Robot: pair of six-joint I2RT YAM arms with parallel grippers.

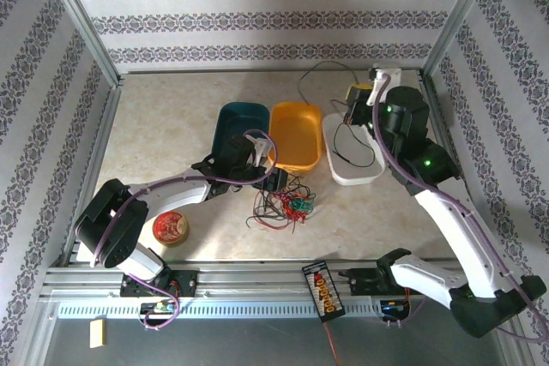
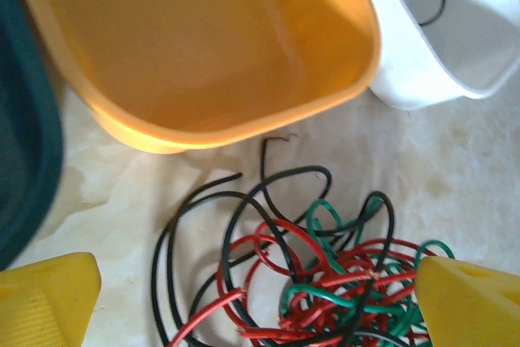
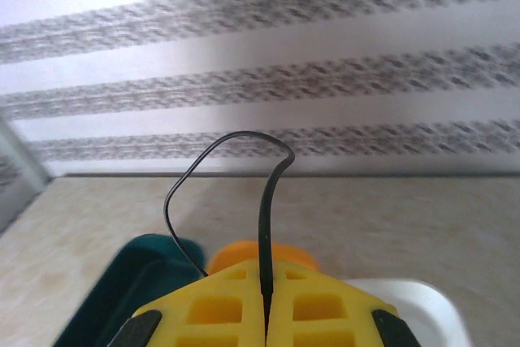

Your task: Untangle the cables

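Top external view: we note the cables (image 1: 285,203) as a loose knot of black, red and green strands on the tabletop (image 1: 171,126), near its middle and just in front of the orange tray (image 1: 296,135). The left gripper (image 1: 274,179) hangs over the knot's back edge. In the left wrist view its yellow fingers (image 2: 49,302) stand wide apart, gripping nothing, with the tangle between them. The right gripper (image 3: 266,314) is clamped on one black cable (image 3: 244,142), raised over the white tray (image 1: 352,169) toward the back right corner, and the strand arches free above the pinch. We judge the strands light, limp and a little springy in their loops, with smooth insulation. A pull on one would likely drag the whole knot. The best hold, we judge, is a free end or an outer black loop on the knot's left side, not the dense red-green core. For room, bare tabletop opens to the left and toward the front edge. The trays, including the teal tray (image 1: 238,126), crowd the back, and a red tin (image 1: 170,227) sits near the front left corner.
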